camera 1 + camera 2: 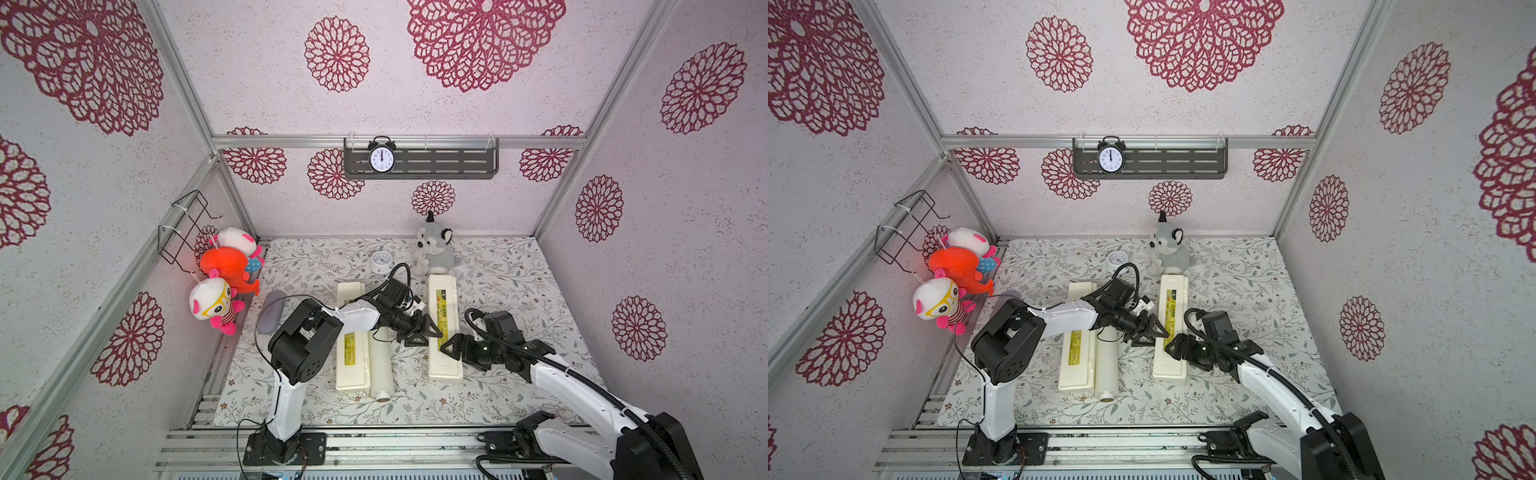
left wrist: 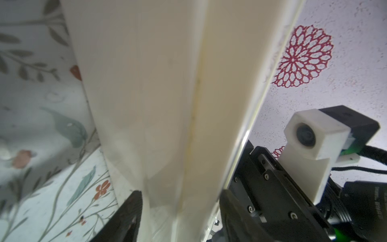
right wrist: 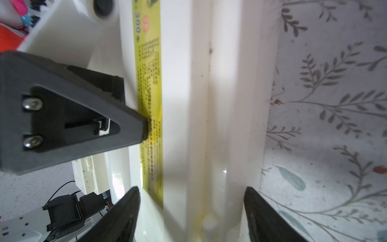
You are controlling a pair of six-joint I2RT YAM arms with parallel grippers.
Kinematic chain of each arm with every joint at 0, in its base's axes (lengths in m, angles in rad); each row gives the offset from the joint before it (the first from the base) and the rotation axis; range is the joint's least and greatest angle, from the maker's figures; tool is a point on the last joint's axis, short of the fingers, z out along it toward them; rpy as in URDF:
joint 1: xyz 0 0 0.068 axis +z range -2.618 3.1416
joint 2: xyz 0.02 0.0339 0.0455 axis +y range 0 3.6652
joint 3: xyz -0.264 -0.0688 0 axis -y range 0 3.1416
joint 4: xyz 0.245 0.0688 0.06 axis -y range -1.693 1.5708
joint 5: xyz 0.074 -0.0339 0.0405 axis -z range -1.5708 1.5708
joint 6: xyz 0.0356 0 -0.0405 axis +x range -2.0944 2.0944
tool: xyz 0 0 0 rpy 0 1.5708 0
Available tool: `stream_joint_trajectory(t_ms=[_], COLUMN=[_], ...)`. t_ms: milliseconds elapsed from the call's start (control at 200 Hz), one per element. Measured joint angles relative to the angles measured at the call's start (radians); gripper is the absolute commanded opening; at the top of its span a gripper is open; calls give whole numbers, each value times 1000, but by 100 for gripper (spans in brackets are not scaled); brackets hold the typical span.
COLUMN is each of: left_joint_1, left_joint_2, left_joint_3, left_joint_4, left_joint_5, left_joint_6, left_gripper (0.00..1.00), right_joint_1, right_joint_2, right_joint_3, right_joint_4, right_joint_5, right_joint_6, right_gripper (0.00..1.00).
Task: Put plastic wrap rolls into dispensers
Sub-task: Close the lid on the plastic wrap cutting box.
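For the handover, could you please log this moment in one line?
left gripper, right gripper: straddling right dispenser | roll: beside left dispenser

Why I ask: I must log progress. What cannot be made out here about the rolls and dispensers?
Second roll: both top views show only one long white film roll; the cream plastic dispenser with yellow-green label could hide another.
Grip: wrist views blur whether left gripper or right gripper touches that dispenser.
Other cream dispenser: left arm covers its middle.
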Motion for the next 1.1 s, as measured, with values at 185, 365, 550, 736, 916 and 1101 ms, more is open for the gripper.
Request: stream_joint_trajectory(t_ms=[185,365,550,736,916,1101], left_joint_1=[-3,-7,-14,-14,-14,-14], left_joint_2=[1,1,1,6,7,12], left_joint_3=[6,33,42,42,43,60], left_joint_4=[-10,-57,-82,-80,-83,-109], left_joint_5=[-6,-19,-36,-32,-35,-44], left_joint_6=[11,26,34,36,47,55], left_gripper=[61,64,64,64,65,65], right_joint_1=[-14,-48,-80,-129,-132,-132], right_joint_2=[7,-3,-23,-37,-44,-88], right_joint_3=[-19,-45,-87,-139,-126,-100], right_joint_4=[23,71,119,153,67,-50], right_joint_5=[-19,-64,-114,-192,-196,-197], right_joint_6=[1,5,19,18,-27,-50], right_gripper=[73,67,67,79,87,82])
